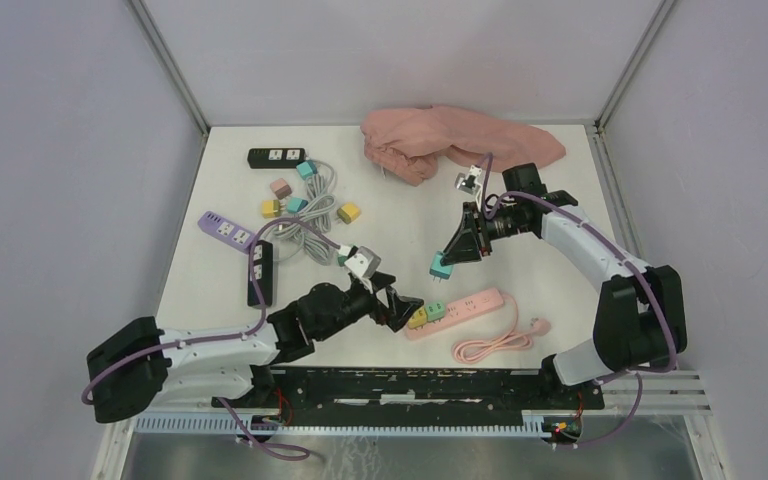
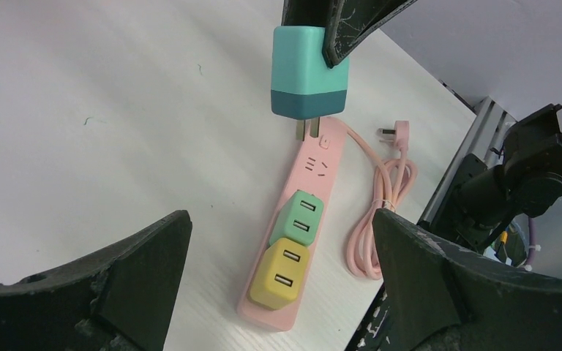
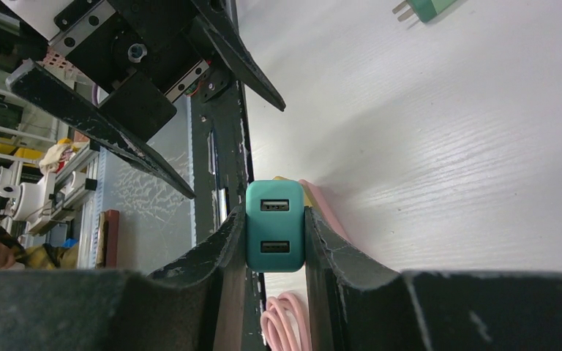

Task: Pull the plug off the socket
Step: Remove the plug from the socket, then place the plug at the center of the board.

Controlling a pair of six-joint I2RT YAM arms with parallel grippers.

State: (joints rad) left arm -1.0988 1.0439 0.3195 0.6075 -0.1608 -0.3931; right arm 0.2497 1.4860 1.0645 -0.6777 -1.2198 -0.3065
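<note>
While the right claw (image 3: pixel 274 216) is pinching the teal plug (image 2: pixel 309 69) by its two flat sides, the plug is hanging clear of the pink strip (image 2: pixel 315 164). Its prongs are pointing down, bare and touching nothing.

Item, plug: it is sitting square between the fingers with its two ports facing the wrist camera. The grip on the broad faces looks chosen so that a straight upward pull is not twisting it. I am judging the pull itself as done.

Item, strip: it is lying flat on the table (image 2: pixel 102 110) near the arm bases. Its vacant outlets are showing at the end below the raised plug. A green plug (image 2: pixel 298 217) and a yellow plug (image 2: pixel 280 274) are occupying the other end, side by side and touching.

Item, left claw (image 2: pixel 279 219): it is standing wide and gripping nothing, its fingers in the air well above the strip. It is probably stationed there to take the plug.

Item, cord (image 2: pixel 391 179): it is lying coiled just beside the strip, slack, so it is not tugging on anything.

Item, pink cloth (image 1: pixel 450 140): it is lying bunched at the far edge, well apart from the work.

Next call: the right claw is needing only to hold the plug out for the left claw to take.
</note>
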